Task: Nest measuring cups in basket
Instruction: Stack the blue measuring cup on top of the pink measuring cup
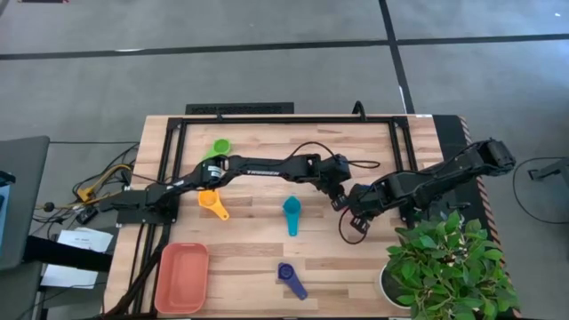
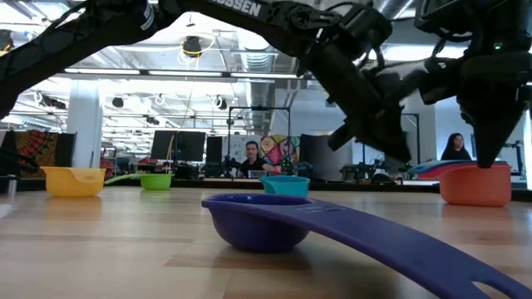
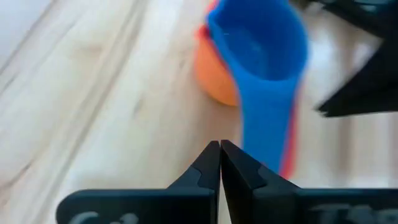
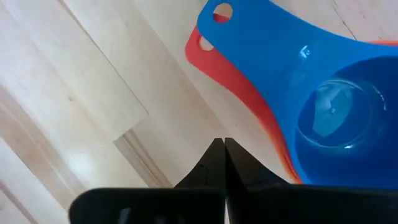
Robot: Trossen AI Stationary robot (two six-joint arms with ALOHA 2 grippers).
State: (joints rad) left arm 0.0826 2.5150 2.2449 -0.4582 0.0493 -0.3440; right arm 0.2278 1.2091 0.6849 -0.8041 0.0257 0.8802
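L tool [image 3: 220, 149]: I'm seeing it closed, empty, hovering by blue cup [image 3: 264, 56] nested in coral cup [image 3: 214, 81].
R tool [image 4: 219, 146]: closed, empty, hovering beside same pair, mid surface [image 1: 258, 258].

Two dark arms, slim and jointed, over the table.
Left arm [image 1: 258, 166]: black links with white lettering along the long segment, black cable looping off it. Right arm [image 1: 427, 182]: matching black links; wedge-shaped black fingers [image 4: 214, 168], smooth.

Leafy potted plant [image 1: 449, 267] at wooden table [image 1: 258, 267] corner; seated people [image 2: 252, 159] and monitors [image 2: 176, 146] in room behind
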